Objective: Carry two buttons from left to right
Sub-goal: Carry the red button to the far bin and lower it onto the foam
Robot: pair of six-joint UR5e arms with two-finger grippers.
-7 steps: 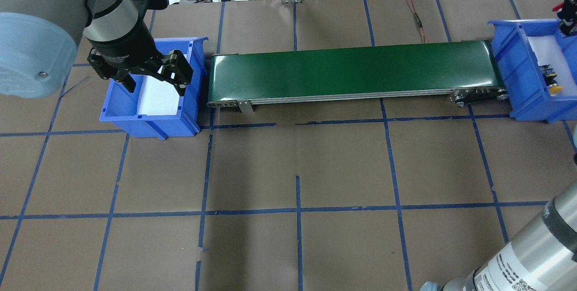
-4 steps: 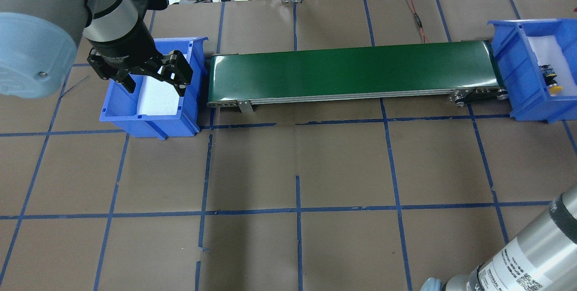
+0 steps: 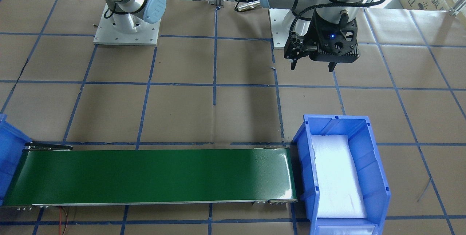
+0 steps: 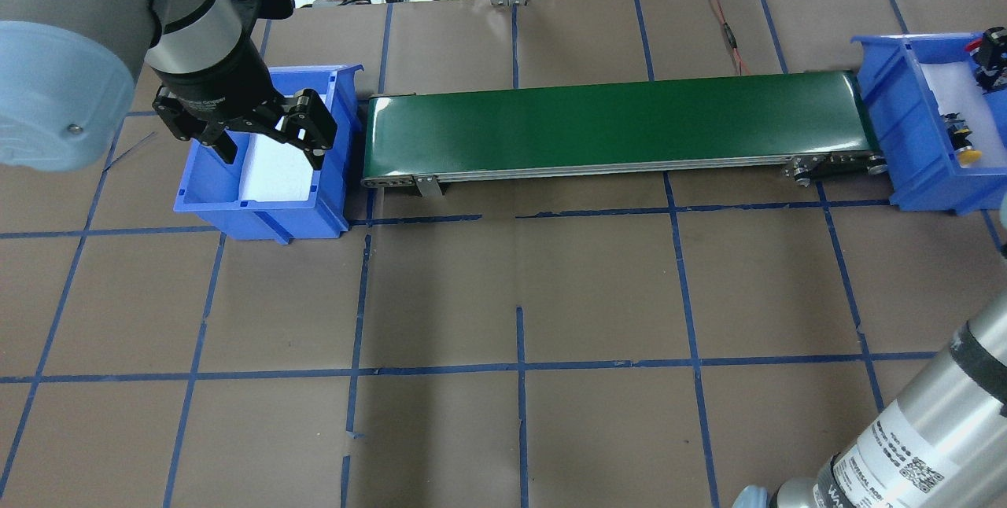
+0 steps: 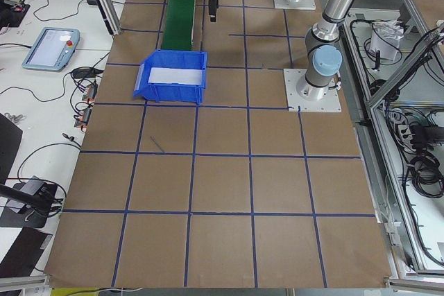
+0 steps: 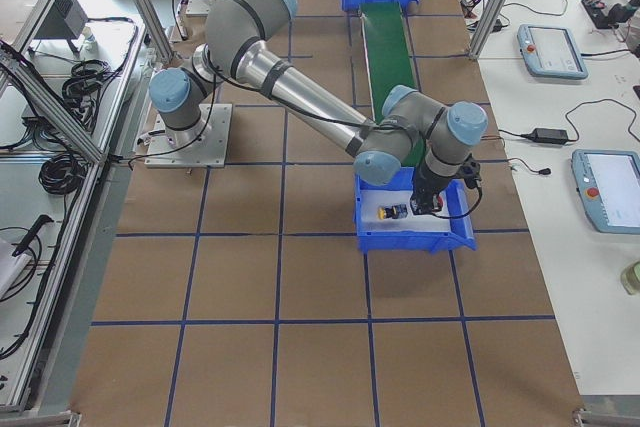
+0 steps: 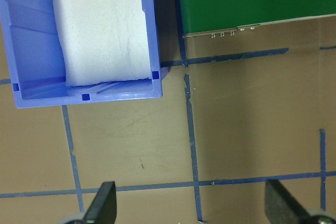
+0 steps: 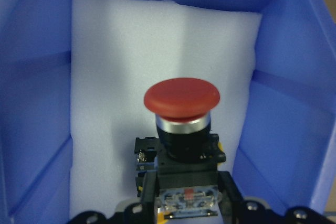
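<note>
The red-capped button (image 8: 181, 103) fills the right wrist view, its block body clamped between my right gripper's fingers (image 8: 186, 200), which are shut on it. It hangs over the white foam of the right blue bin (image 4: 897, 123), at the right edge of the overhead view where my right gripper (image 4: 990, 64) shows. The yellow-capped button (image 4: 964, 145) lies on its side in that bin, also visible as the yellow button (image 6: 392, 212) beside the right gripper (image 6: 430, 202). My left gripper (image 4: 260, 130) hangs open and empty high above the table beside the left blue bin (image 4: 267, 209).
A green conveyor belt (image 4: 614, 127) runs between the two bins. The left bin (image 3: 378, 176) holds only white foam. Brown paper with a blue tape grid covers the table (image 4: 519, 296). Cables lie at the far edge.
My right gripper left the overhead view and has come back in over the right bin, lower than a second ago. The left arm has not moved.
</note>
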